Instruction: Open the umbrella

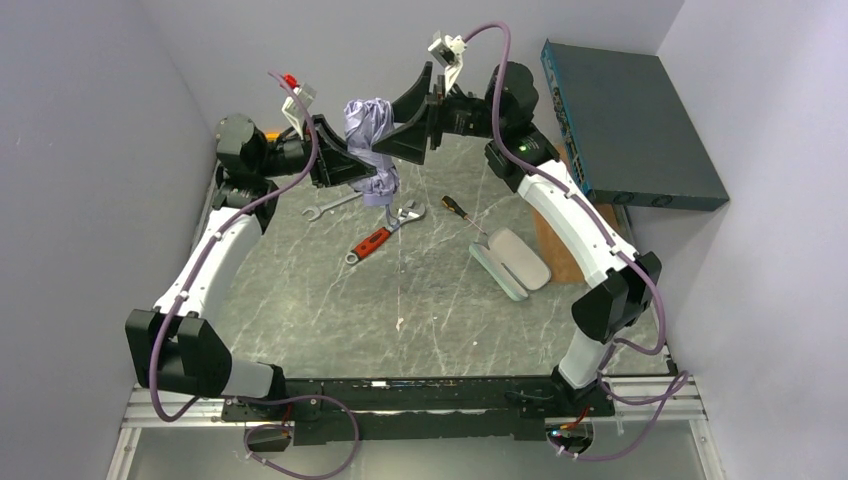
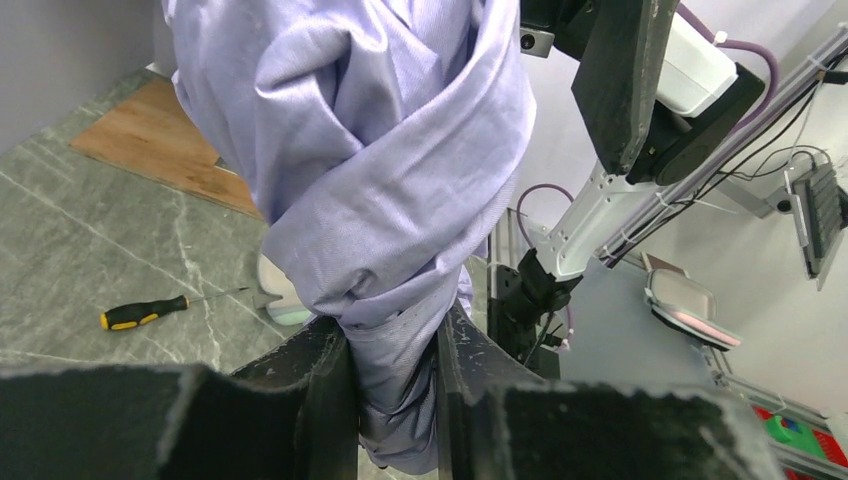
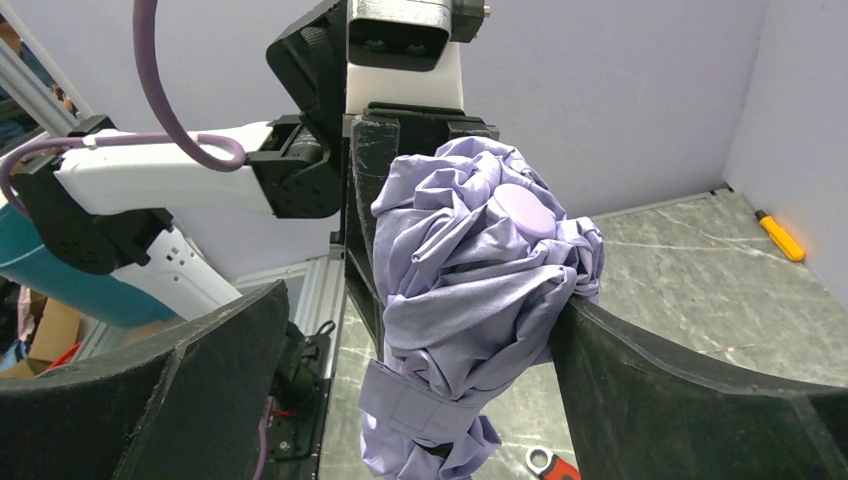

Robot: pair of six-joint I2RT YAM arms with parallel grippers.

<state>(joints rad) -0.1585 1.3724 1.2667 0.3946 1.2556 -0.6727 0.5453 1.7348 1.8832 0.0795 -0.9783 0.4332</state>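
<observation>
The umbrella (image 1: 372,150) is folded, a bundle of crumpled lavender fabric held upright above the far middle of the table. My left gripper (image 1: 345,165) is shut on its lower part; in the left wrist view the fabric (image 2: 370,150) is pinched between my left gripper's (image 2: 395,390) two black fingers. My right gripper (image 1: 402,140) is open, its wide fingers on either side of the umbrella's upper part. In the right wrist view the umbrella (image 3: 470,290) touches one finger of my right gripper (image 3: 420,370). Its closing band (image 3: 420,400) is wrapped round it. The shaft and handle are hidden.
On the table lie a red-handled adjustable wrench (image 1: 380,232), a steel spanner (image 1: 330,207), a screwdriver (image 1: 462,212) and a mint-green oval case (image 1: 512,262). A wooden board (image 1: 560,245) and a dark blue box (image 1: 630,125) are at the right. Walls close in on three sides.
</observation>
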